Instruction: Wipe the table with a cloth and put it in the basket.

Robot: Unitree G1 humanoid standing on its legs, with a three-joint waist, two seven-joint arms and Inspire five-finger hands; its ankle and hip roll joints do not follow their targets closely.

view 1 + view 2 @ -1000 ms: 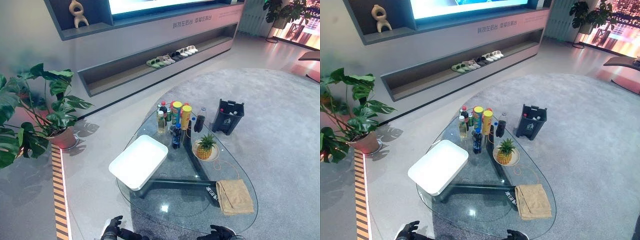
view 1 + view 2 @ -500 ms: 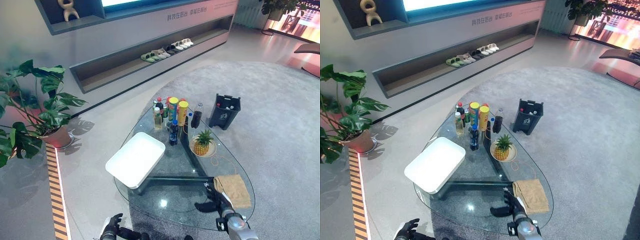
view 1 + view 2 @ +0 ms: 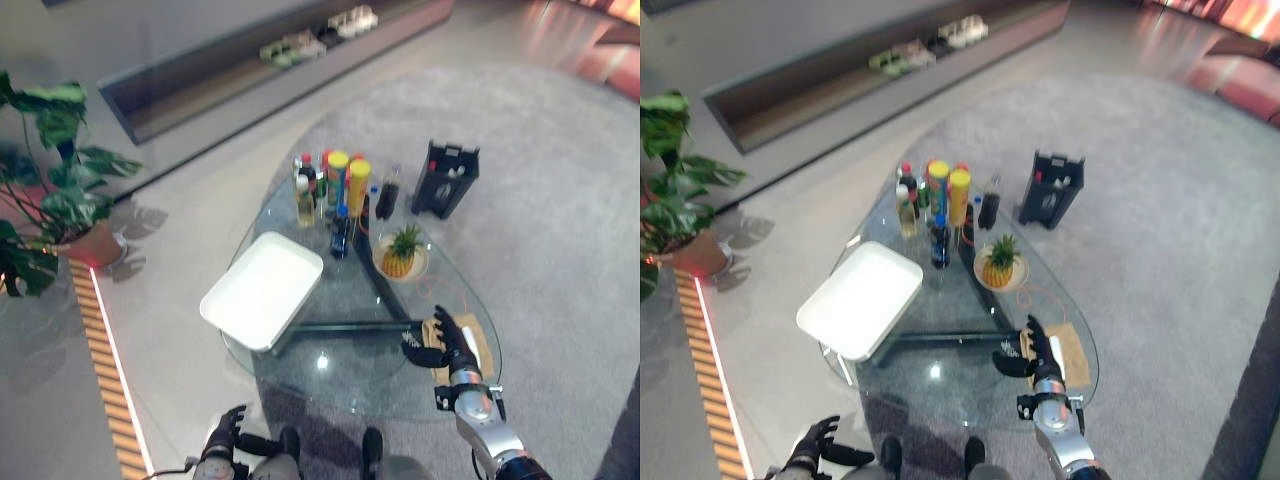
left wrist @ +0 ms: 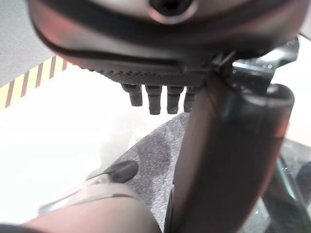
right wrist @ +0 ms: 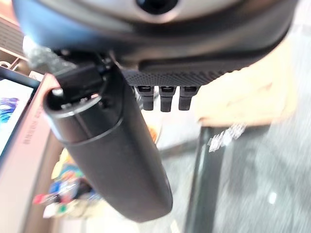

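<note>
Barely begun: the right robot hand (image 3: 447, 344), fingers spread, hovers over the near edge of the folded tan cloth (image 3: 478, 342) on the oval glass bench (image 3: 330, 370); wiping and the white rectangular basket (image 3: 262, 291), well off to its left, remain

A grey round carpet (image 3: 560, 200) covers the right of the frame over a pale smooth floor (image 3: 170, 330). At the top, a long low wall shelf (image 3: 250, 70) holds shoes (image 3: 290, 47). A potted plant (image 3: 55, 190) stands at left beside a striped floor strip (image 3: 110, 370).
</note>
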